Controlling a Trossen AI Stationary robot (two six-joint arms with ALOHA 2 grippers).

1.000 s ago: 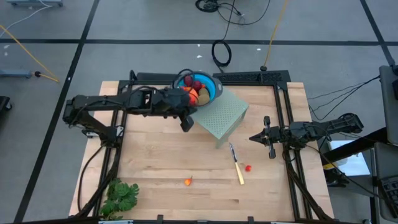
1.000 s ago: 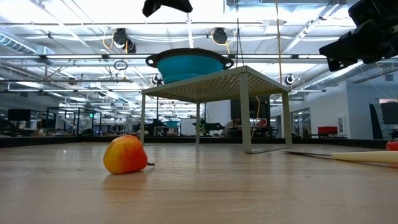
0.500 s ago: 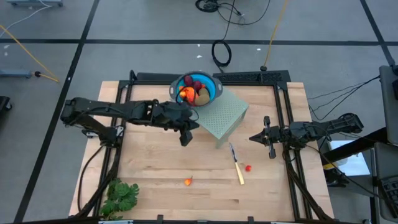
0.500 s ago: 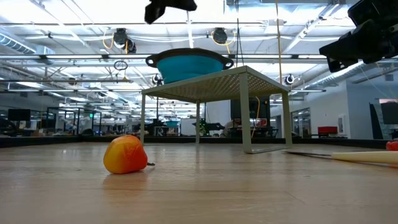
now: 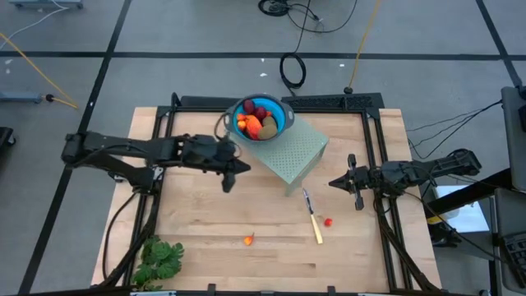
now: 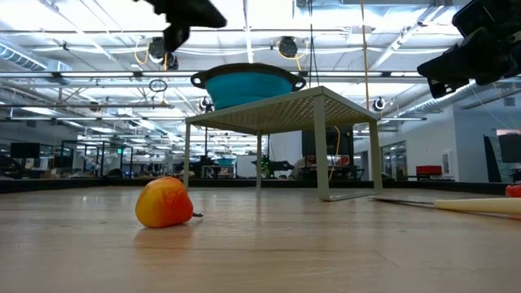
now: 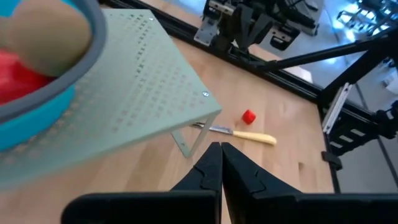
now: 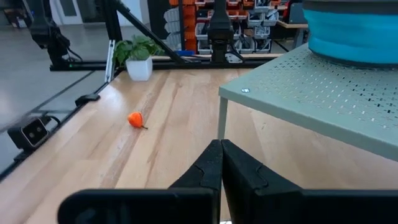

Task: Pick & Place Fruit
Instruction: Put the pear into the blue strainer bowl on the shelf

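A blue bowl [image 5: 281,120] stands on a pale green perforated stand [image 5: 292,154] and holds dark red balls, an olive-brown oval and an orange-red piece [image 5: 246,125]. Two small orange-red bits lie on the table: one [image 5: 248,240] near the front middle, the other [image 5: 328,221] by the knife. My left gripper [image 5: 228,182] hangs shut and empty above the table, left of the stand. My right gripper [image 5: 334,182] waits shut and empty at the table's right side, pointing toward the stand.
A yellow-handled knife [image 5: 313,220] lies in front of the stand. A leafy green bunch [image 5: 159,261] sits at the table's near left corner. Black frame rails [image 5: 329,102] run along the far edge and both sides. Bare wood spreads between the stand and the near edge.
My left gripper has drawn back from the bowl's near left edge toward the table's left, staying shut. The fruit in the bowl, earlier partly covered by the arm, now shows fully. The right arm has kept still.
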